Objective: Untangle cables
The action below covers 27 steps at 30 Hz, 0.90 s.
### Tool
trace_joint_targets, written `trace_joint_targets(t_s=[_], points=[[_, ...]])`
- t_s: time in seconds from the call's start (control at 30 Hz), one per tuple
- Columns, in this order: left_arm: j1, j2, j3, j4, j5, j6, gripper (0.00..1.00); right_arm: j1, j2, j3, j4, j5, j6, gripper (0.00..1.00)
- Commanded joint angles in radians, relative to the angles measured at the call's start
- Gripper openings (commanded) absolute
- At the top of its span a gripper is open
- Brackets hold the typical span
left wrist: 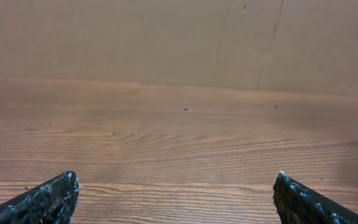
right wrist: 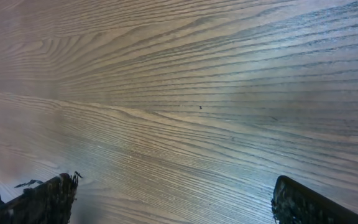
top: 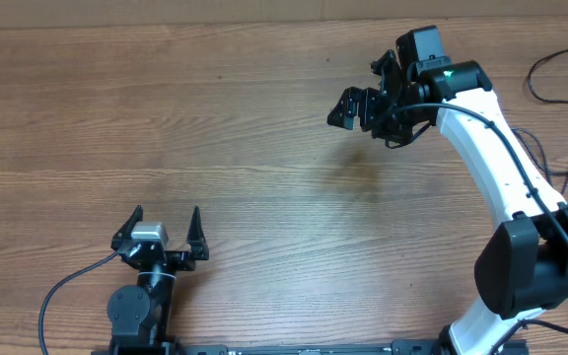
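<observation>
Overhead: even, diffuse light on the wooden table (top: 215, 148), no glare; faint soft shadow below the right gripper (top: 355, 110). Left wrist view: warm cast, flat light on the far wall (left wrist: 166, 37), fingertips (left wrist: 48, 199) soft at frame bottom. Right wrist view: cooler cast, pale sheen across the grain toward the right, mild blur throughout

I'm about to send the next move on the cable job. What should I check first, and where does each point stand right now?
1. Left claw open and empty: ok.
2. Right claw open and empty: ok.
3. Cables fully in the overhead view: not ok. The thin black cords run off the right edge.
4. Cables seen by either wrist camera: not ok. Both show mostly the wooden table.
5. Either claw near the cables: not ok. Both are apart from them.
6. Where the cords cross or knot: cannot tell.
</observation>
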Motion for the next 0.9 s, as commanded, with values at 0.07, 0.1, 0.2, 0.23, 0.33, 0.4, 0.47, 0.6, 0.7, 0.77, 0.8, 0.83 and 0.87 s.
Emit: trace_joint_targets(t_s=[0.07,0.1,0.2,0.23,0.33,0.4,0.47,0.6,0.7,0.77,0.8,0.83,0.87], points=[[0.006,-0.011,-0.004,-0.002,-0.013,-0.010,1.00,0.001,-0.005,0.015,0.003,-0.005,0.000,1.00],[0.006,-0.011,-0.004,-0.002,-0.013,-0.010,1.00,0.001,-0.005,0.015,0.003,-0.005,0.000,1.00],[0.006,-0.011,-0.004,-0.002,-0.013,-0.011,0.99,0.001,-0.005,0.015,0.003,-0.005,0.000,1.00],[0.006,-0.011,-0.004,-0.002,-0.013,-0.011,1.00,0.001,-0.005,0.015,0.003,-0.005,0.000,1.00],[0.006,-0.011,-0.004,-0.002,-0.013,-0.010,1.00,0.001,-0.005,0.015,0.003,-0.005,0.000,1.00],[0.006,-0.011,-0.004,-0.002,-0.013,-0.011,1.00,0.001,-0.005,0.015,0.003,-0.005,0.000,1.00],[0.006,-0.011,-0.004,-0.002,-0.013,-0.010,1.00,0.001,-0.005,0.015,0.003,-0.005,0.000,1.00],[0.006,-0.011,-0.004,-0.002,-0.013,-0.011,1.00,0.001,-0.005,0.015,0.003,-0.005,0.000,1.00],[0.006,-0.011,-0.004,-0.002,-0.013,-0.011,1.00,-0.002,-0.005,0.015,0.003,-0.005,0.000,1.00],[0.006,-0.011,-0.004,-0.002,-0.013,-0.011,1.00,-0.003,-0.005,0.015,0.000,0.006,-0.004,1.00],[0.006,-0.011,-0.004,-0.002,-0.013,-0.010,0.99,-0.004,-0.005,0.015,-0.003,0.022,-0.003,1.00],[0.006,-0.011,-0.004,-0.002,-0.013,-0.011,1.00,-0.005,-0.005,0.015,-0.010,0.038,-0.003,1.00],[0.006,-0.011,-0.004,-0.002,-0.013,-0.011,1.00,-0.005,-0.005,0.015,-0.003,0.050,-0.003,1.00]])
